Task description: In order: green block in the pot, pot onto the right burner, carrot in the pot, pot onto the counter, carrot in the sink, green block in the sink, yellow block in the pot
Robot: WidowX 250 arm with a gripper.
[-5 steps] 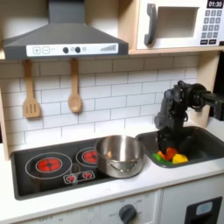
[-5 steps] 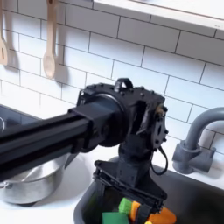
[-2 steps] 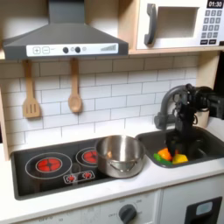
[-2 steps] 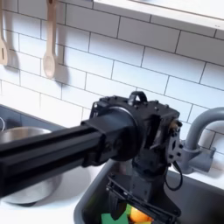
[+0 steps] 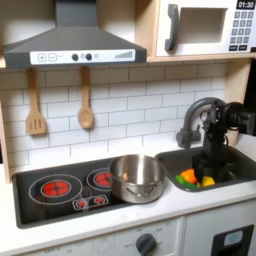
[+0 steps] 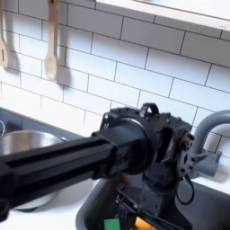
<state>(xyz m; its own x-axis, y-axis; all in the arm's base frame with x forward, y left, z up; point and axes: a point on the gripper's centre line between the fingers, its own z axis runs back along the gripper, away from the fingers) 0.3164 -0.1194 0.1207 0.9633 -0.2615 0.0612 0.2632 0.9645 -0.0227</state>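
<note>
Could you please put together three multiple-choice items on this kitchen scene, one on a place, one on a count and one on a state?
1. Where does the pot sit in the first exterior view?
A. In the sink
B. Partly on the black cooktop, at its right edge
C. On the microwave

2. How many wooden utensils hang on the tiled wall in the first exterior view?
A. Two
B. Four
C. None

3. Where is the gripper in the first exterior view?
A. Raised above the range hood
B. Resting inside the pot
C. Lowered into the sink, over the toys there

Answers:
1 B: the pot overlaps the cooktop's right end, beside the sink.
2 A: a slotted spatula and a spoon hang side by side.
3 C: the arm reaches down into the basin by the green block and the orange and yellow pieces; its jaws are hidden.
</note>
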